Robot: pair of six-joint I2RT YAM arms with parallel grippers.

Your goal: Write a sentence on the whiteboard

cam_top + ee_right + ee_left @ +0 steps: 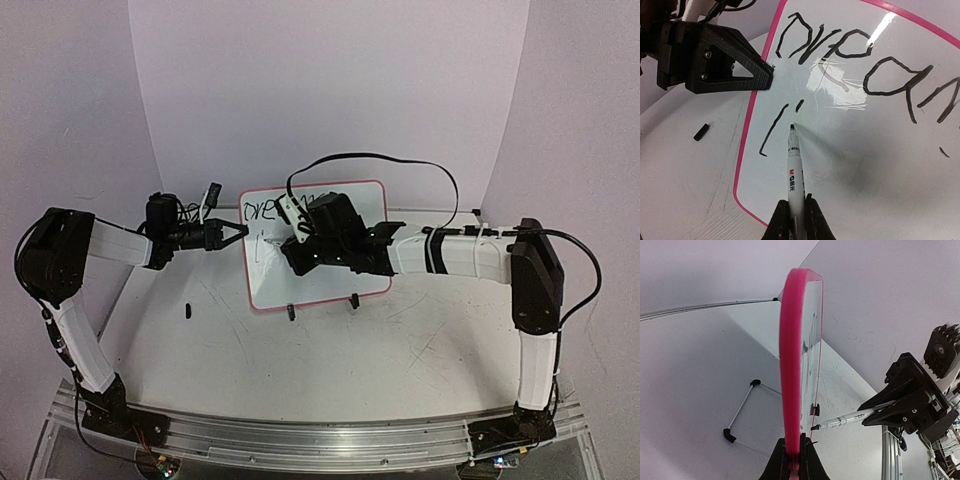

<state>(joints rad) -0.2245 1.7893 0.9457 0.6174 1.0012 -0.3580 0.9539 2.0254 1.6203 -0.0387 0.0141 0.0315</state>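
The whiteboard has a pink frame and stands mid-table. My left gripper is shut on its left edge. My right gripper is shut on a white marker. The marker's black tip meets the board just right of a long "l" stroke, under a short dash. The sentence's top row reads "drea" and runs off the frame's right edge. In the top view my right arm hides most of the writing.
A small black cap-like piece lies on the table left of the board. Two black clip feet sit on the board's near edge. A thin wire stand with black ends lies behind the board. Walls curve round the back.
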